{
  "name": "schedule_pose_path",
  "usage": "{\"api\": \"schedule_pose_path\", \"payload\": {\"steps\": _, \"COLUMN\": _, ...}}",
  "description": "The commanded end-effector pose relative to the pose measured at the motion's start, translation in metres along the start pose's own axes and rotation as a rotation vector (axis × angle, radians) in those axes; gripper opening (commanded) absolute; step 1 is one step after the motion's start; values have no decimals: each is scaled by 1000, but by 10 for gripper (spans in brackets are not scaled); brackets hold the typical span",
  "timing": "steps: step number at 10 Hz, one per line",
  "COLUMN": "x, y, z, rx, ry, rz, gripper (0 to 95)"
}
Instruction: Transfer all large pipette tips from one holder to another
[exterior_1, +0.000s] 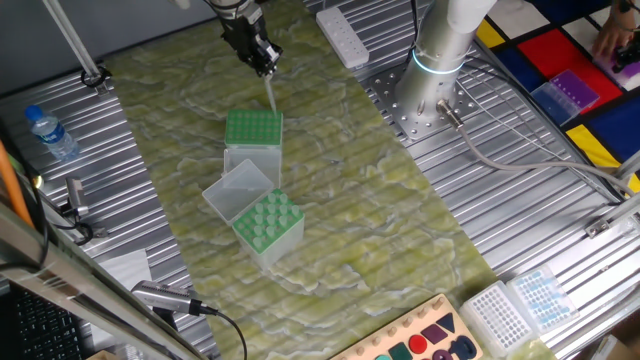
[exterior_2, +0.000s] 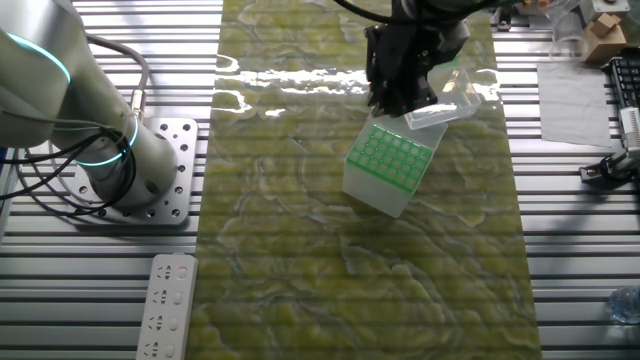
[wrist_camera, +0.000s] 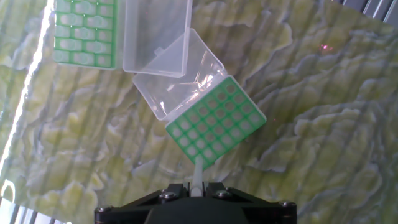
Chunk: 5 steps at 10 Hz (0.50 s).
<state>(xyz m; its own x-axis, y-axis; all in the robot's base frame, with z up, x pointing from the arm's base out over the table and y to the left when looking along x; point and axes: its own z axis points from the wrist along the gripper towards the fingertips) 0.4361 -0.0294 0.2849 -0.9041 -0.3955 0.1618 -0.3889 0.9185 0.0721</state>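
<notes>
Large pipette tips are the job, and I have one pale pipette tip (exterior_1: 270, 94) pinched between the fingers (wrist_camera: 194, 186), its long axis pointing straight down out of the gripper (exterior_1: 262, 58). In the hand view it runs toward 12 o'clock, its narrow end reaching the near edge of a green-topped holder (wrist_camera: 215, 123) whose visible holes look empty. That holder's clear hinged lid (wrist_camera: 176, 73) lies open beyond it. A second green holder (wrist_camera: 82, 32), at 10 o'clock in the hand view, has pale tips standing in its cells; I judge that one the source. In one fixed view the held tip hangs just above the far holder (exterior_1: 253, 130), apart from it, over the marbled green surface (exterior_1: 400, 220). As I read it, lining the tip over a hole comes next.
</notes>
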Motion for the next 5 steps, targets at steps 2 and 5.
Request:
{"api": "schedule_pose_path", "payload": {"steps": 2, "x": 1, "y": 0, "z": 3, "rx": 0, "ry": -8, "rz": -5, "gripper": 0}}
{"api": "schedule_pose_path", "payload": {"steps": 5, "x": 2, "y": 0, "z": 13, "rx": 4, "ry": -27, "rz": -15, "gripper": 0}}
